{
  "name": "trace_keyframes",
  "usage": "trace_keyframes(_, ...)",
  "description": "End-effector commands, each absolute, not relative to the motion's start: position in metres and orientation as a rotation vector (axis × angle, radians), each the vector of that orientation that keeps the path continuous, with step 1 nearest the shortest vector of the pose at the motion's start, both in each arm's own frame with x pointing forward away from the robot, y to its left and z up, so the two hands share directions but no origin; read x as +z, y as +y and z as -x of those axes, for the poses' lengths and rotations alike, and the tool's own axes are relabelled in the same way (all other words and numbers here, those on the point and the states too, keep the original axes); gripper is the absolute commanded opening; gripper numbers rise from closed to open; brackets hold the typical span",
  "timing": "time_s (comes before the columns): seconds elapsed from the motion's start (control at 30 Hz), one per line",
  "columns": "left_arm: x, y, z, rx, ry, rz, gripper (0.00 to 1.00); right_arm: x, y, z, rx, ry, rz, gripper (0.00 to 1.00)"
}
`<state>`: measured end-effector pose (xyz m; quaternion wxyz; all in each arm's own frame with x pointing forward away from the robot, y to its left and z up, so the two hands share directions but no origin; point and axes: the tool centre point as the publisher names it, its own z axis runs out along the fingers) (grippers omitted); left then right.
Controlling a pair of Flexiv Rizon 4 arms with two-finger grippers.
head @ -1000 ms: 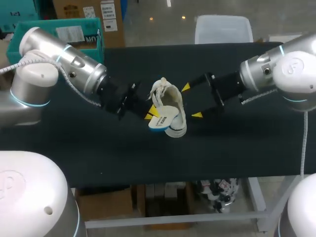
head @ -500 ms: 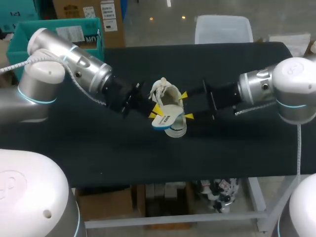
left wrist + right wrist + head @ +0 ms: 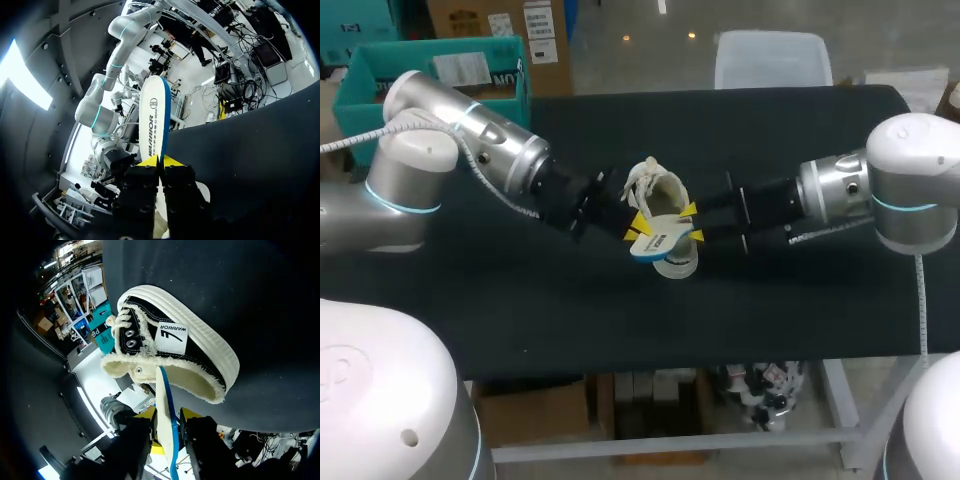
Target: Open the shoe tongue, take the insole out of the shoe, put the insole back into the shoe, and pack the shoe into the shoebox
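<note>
Left claw (image 3: 160, 161) is clamped tight on one end of the insole (image 3: 155, 120), which stands straight out ahead of it. Right claw (image 3: 167, 416) sits around the insole's edge; whether it grips, I cannot tell. Just ahead of it, the shoe (image 3: 180, 347) rests on the table (image 3: 520, 300).

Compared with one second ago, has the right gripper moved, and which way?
Yes. The right gripper has moved in toward the shoe, nearer the insole.
</note>
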<state>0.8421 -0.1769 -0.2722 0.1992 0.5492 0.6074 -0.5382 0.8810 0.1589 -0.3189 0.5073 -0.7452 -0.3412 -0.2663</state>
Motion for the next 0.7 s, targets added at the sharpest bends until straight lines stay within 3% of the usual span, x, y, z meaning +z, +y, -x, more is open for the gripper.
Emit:
trace_keyframes(0.03,-0.276,-0.177,-0.845,-1.517,1.69,-1.528,0.0,-0.325,0.161,-0.887,-0.628,-0.827,1.774,0.34)
trace_keyframes(0.13,-0.276,-0.177,-0.845,-1.52,1.687,-1.523,0.0,-0.326,0.162,-0.888,-0.623,-0.828,1.773,0.3)
trace_keyframes(0.2,-0.275,-0.176,-0.845,-1.517,1.685,-1.523,0.0,-0.326,0.163,-0.889,-0.621,-0.829,1.771,0.19)
trace_keyframes(0.27,-0.275,-0.176,-0.845,-1.514,1.687,-1.524,0.0,-0.326,0.164,-0.89,-0.622,-0.83,1.768,0.0)
trace_keyframes(0.53,-0.279,-0.172,-0.848,-1.476,1.763,-1.453,0.0,-0.325,0.167,-0.891,-0.642,-0.833,1.75,0.0)
trace_keyframes(0.6,-0.28,-0.168,-0.849,-1.462,1.789,-1.391,0.34,-0.326,0.168,-0.891,-0.649,-0.829,1.744,0.0)
trace_keyframes(0.67,-0.281,-0.164,-0.85,-1.443,1.809,-1.34,0.79,-0.326,0.168,-0.891,-0.659,-0.821,1.734,0.0)
trace_keyframes(0.7,-0.283,-0.162,-0.851,-1.446,1.816,-1.316,0.87,-0.326,0.168,-0.891,-0.659,-0.821,1.733,0.0)
